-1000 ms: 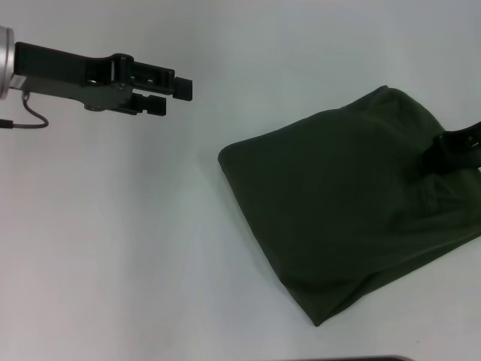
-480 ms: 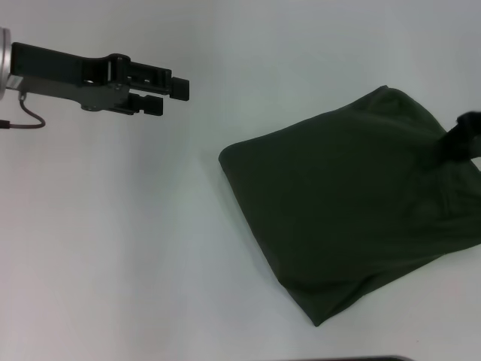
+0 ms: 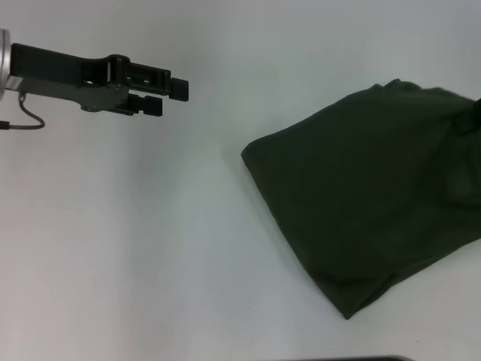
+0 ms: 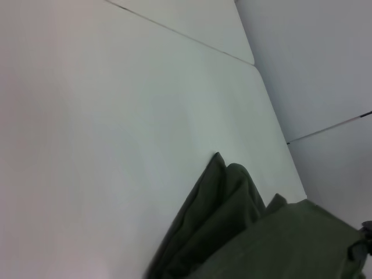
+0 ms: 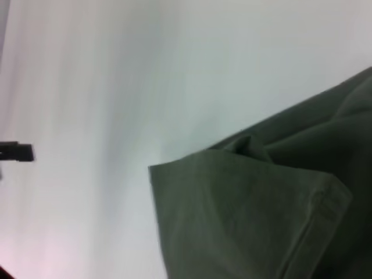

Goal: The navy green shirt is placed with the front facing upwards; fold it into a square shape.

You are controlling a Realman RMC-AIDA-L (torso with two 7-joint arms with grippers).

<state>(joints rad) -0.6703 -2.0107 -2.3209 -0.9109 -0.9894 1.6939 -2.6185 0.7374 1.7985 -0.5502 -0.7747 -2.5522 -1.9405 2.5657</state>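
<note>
The navy green shirt (image 3: 368, 195) lies folded into a rough, skewed block on the right side of the white table, plain dark side up, with no lettering showing. Its layered edges show in the left wrist view (image 4: 273, 244), and a stitched hem shows in the right wrist view (image 5: 244, 221). My right gripper (image 3: 476, 113) is only a dark tip at the frame's right edge, shut on the shirt's far right corner. Over bare table at the far left, well apart from the shirt, my left gripper (image 3: 174, 94) hangs open and holds nothing.
White table (image 3: 150, 248) spreads out to the left of and in front of the shirt. The table's far corner (image 4: 254, 61) and a seam line appear in the left wrist view. A dark strip (image 3: 353, 359) runs along the near edge.
The shirt has slid to the right together with my right gripper, which has moved almost out of the picture. The left arm has stayed where it was.
</note>
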